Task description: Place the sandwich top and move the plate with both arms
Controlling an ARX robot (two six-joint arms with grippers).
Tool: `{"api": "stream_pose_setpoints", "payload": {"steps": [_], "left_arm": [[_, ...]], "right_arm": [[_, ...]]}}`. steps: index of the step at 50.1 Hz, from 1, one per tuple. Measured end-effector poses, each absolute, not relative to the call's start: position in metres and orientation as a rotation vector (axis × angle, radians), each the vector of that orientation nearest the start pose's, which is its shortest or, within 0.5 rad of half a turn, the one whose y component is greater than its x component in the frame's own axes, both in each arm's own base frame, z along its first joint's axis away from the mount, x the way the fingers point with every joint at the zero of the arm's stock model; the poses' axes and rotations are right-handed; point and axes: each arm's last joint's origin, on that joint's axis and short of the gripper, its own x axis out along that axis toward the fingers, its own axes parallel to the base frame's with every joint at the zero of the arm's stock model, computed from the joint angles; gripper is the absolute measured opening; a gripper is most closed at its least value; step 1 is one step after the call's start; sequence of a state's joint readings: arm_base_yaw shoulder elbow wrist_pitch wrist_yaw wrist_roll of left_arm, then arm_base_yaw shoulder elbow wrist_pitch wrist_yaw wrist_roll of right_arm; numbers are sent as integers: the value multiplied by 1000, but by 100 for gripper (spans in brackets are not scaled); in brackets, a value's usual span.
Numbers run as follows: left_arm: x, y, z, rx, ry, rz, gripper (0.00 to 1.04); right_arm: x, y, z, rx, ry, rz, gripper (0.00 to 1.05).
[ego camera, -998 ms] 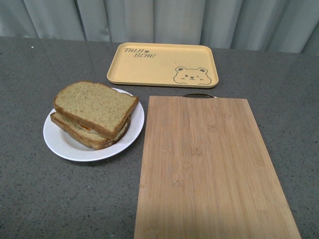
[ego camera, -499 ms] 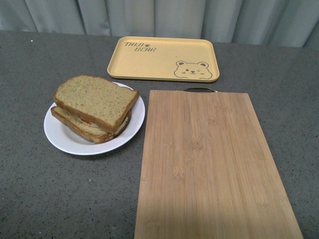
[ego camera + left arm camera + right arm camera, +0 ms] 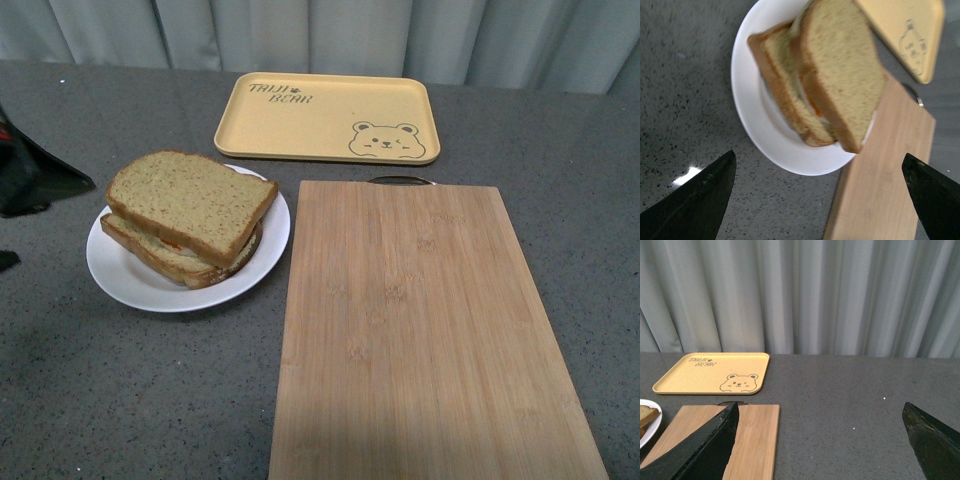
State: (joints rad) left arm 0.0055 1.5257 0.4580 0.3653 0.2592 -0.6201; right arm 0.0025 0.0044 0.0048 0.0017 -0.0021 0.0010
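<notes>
Evidently both grippers gaped empty: left gripper [image 3: 818, 156] near the plate [image 3: 747, 102] by the worktop's [image 3: 120, 400] left edge, right gripper [image 3: 820, 407] well clear. The top [image 3: 190, 200] lay on the lower slice [image 3: 775, 70], perhaps askew, so placing looked done; moving the plate was left.

plate [image 3: 130, 288] front: bare counter [image 3: 150, 400] | right: cutting board [image 3: 420, 330] just beside

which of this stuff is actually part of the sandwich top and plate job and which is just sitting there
Part of the job: sandwich top, already lying on the lower slice; white plate beneath both; left pincer and right pincer, both open.
Just lying about: yellow bear tray; wooden cutting board; grey curtain.
</notes>
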Motion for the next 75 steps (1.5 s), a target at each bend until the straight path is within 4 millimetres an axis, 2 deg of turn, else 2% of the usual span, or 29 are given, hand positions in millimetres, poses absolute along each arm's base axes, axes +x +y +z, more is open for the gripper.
{"api": "stream_pose_setpoints", "payload": {"steps": [3, 11, 35, 43, 52, 67, 70, 75], "left_arm": [[265, -5, 104, -719, 827, 30, 98], [280, 0, 75, -826, 935, 117, 98], [298, 3, 45, -949, 1011, 217, 98], [308, 4, 43, -1008, 1001, 211, 97], [317, 7, 37, -1080, 1004, 210, 72], [313, 10, 30, -1115, 1058, 198, 15], [311, 10, 31, -1120, 1054, 172, 9], [309, 11, 35, -1109, 1027, 132, 5]], "right_arm": [[98, 0, 165, 1, -2, 5, 95], [98, 0, 165, 1, -2, 5, 95], [98, 0, 165, 1, -2, 5, 95], [98, 0, 165, 1, -2, 5, 95], [98, 0, 165, 1, -2, 4, 95], [98, 0, 165, 1, -2, 5, 95], [98, 0, 165, 1, -2, 5, 95], [98, 0, 165, 1, -2, 5, 95]]}}
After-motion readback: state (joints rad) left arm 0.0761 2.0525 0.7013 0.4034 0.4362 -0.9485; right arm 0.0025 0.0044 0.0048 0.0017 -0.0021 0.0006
